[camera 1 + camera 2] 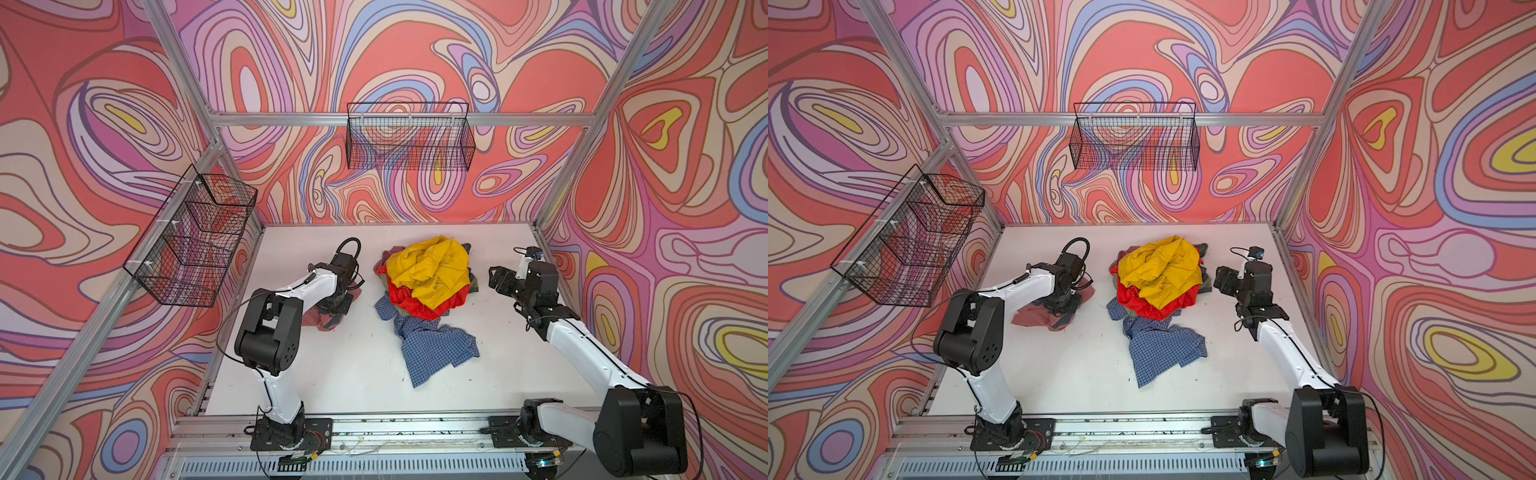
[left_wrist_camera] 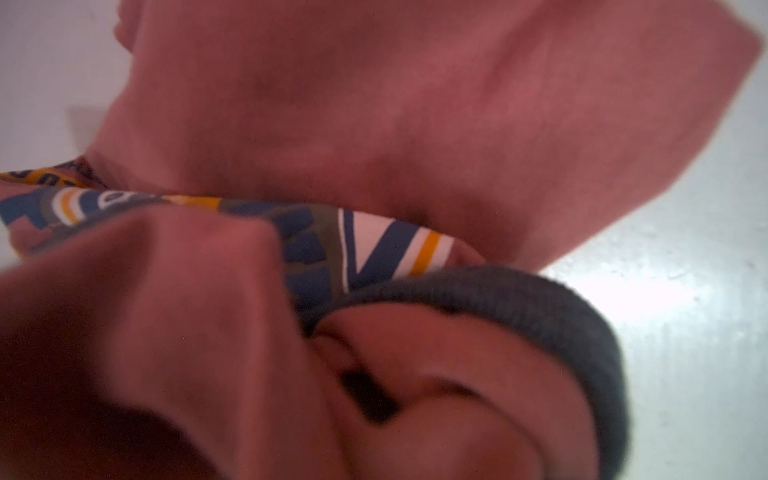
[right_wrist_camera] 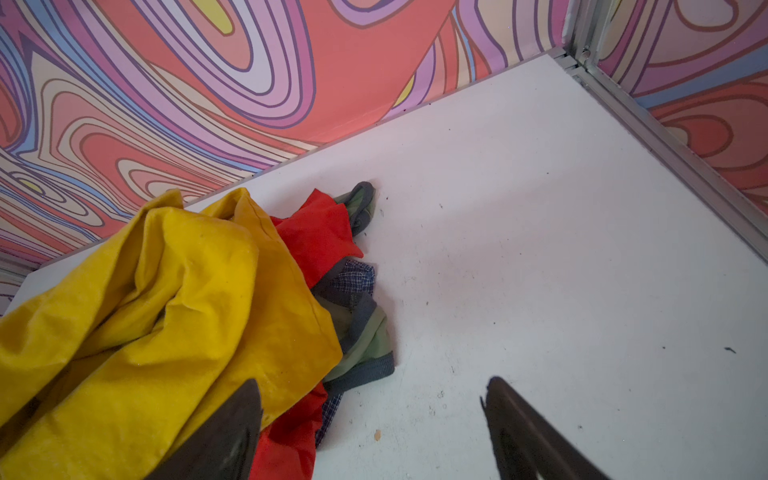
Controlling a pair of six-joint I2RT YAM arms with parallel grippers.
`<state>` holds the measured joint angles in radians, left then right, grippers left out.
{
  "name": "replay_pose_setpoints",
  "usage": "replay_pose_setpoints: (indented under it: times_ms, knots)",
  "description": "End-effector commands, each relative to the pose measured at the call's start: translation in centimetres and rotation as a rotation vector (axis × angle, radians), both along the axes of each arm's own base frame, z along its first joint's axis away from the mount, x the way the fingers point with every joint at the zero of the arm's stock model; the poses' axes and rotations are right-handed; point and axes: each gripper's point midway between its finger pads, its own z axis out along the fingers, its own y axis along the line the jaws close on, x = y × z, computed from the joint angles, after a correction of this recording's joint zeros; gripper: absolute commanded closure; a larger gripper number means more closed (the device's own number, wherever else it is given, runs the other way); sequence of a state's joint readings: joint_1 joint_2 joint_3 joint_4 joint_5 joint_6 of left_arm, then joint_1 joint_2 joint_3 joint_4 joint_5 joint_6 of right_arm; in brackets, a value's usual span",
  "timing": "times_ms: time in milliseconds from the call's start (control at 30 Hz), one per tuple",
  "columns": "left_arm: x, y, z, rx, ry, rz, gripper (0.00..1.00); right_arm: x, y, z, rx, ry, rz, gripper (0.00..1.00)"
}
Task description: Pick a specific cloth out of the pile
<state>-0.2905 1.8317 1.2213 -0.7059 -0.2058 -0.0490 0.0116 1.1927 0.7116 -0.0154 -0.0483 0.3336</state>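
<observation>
Cloth [image 1: 1034, 318], dusty pink with grey trim, lies bunched on the white counter [image 1: 1084, 374], apart from the pile [image 1: 1158, 270]; left gripper [image 1: 1064, 309] is clenched on it, right gripper [image 3: 372, 386] gapes empty beside the pile

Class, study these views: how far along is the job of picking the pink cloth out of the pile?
Done: the cloth lies on the table, apart from the pile. In hand: the left gripper is shut on it, fabric bunched in the left wrist view. Left: letting it go. The right gripper hangs open beside the pile.
</observation>
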Motion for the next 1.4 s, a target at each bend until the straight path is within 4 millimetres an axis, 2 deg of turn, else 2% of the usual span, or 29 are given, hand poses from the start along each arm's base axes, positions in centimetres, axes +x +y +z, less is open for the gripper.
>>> replay_pose_setpoints:
  times_ms: [0,133,300,533,733,900,1000,1100,1200,1367]
  knots:
    - [3.0,1.1,2.8,-0.034,-0.105,0.045,1.0,0.4,-0.1,1.6,-0.004,-0.039,-0.004,0.14]
    - [5.8,2.6,3.6,0.005,-0.14,0.043,1.0,0.4,-0.1,1.6,-0.001,-0.038,-0.005,0.14]
    - [8.9,3.2,3.5,0.012,-0.164,0.018,1.0,0.3,-0.2,1.4,-0.002,-0.034,-0.009,0.14]
    - [12.1,4.1,2.0,0.027,-0.171,0.038,1.0,0.3,-0.4,1.6,-0.011,-0.03,-0.018,0.14]
    - [12.1,4.1,-0.8,0.041,-0.057,0.032,1.0,0.2,-0.6,1.7,-0.019,-0.027,-0.024,0.14]
    - [12.0,3.8,-0.2,0.009,-0.088,0.052,1.0,0.2,-0.6,1.7,-0.021,-0.031,-0.025,0.14]
    - [12.1,3.8,0.5,0.001,-0.118,0.069,0.87,0.3,-0.4,1.4,-0.012,-0.025,-0.018,0.14]
    - [12.3,3.6,1.7,-0.015,-0.144,0.073,0.62,0.4,-0.4,1.1,-0.012,-0.022,-0.016,0.14]
    - [12.5,3.0,3.5,-0.06,-0.195,0.066,0.38,0.5,-0.5,1.0,-0.032,-0.022,-0.01,0.13]
    - [12.6,3.1,7.1,-0.08,-0.294,0.089,0.11,0.6,-0.5,1.3,-0.062,-0.02,0.004,0.13]
